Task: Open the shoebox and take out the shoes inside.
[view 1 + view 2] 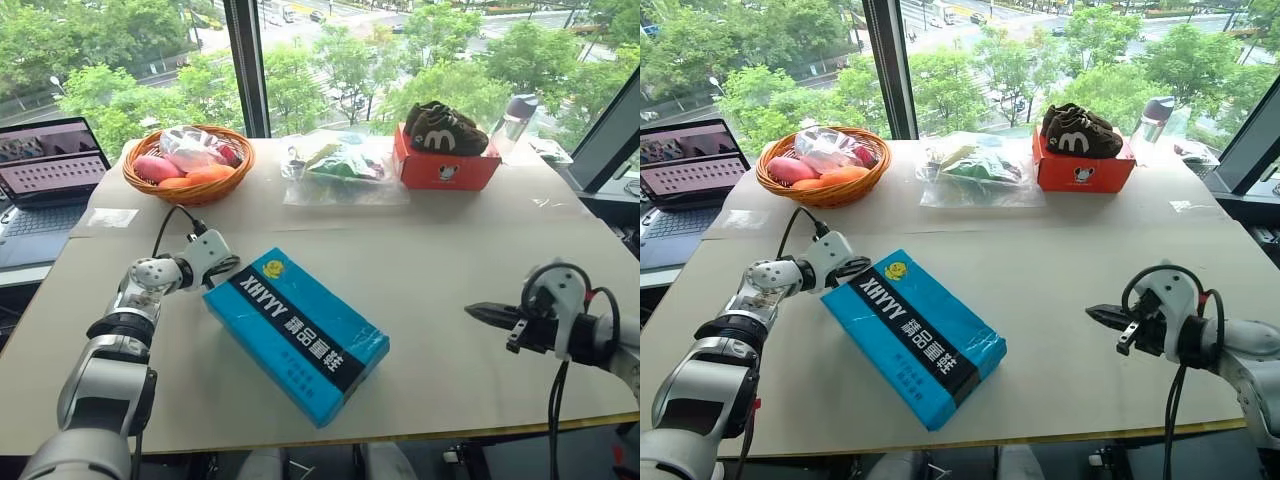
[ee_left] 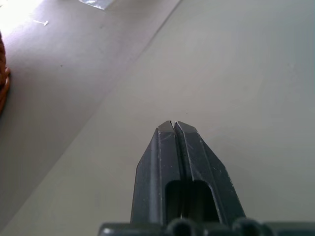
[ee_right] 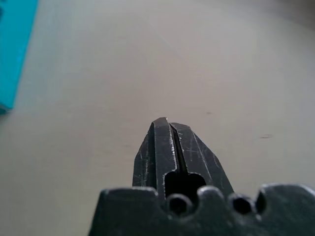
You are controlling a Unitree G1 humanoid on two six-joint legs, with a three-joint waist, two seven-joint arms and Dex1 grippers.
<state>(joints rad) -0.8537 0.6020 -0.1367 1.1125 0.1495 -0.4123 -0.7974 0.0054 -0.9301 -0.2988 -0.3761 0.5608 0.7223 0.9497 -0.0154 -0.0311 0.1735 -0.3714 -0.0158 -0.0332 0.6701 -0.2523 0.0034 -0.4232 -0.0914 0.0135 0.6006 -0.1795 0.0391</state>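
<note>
Closed shoebox (image 1: 913, 334) between shut pincers

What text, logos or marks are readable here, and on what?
"XHYYY": white letters on the black stripe of the blue shoebox.
Chinese characters further along the same stripe, and smaller print beside it: too small to read.
Yellow round logo on the shoebox lid: design not legible.
"m": tan mark on the side of the dark brown sneakers.
Small white emblem on the red-orange box: unreadable.
Laptop screen: content too small to read.
</note>
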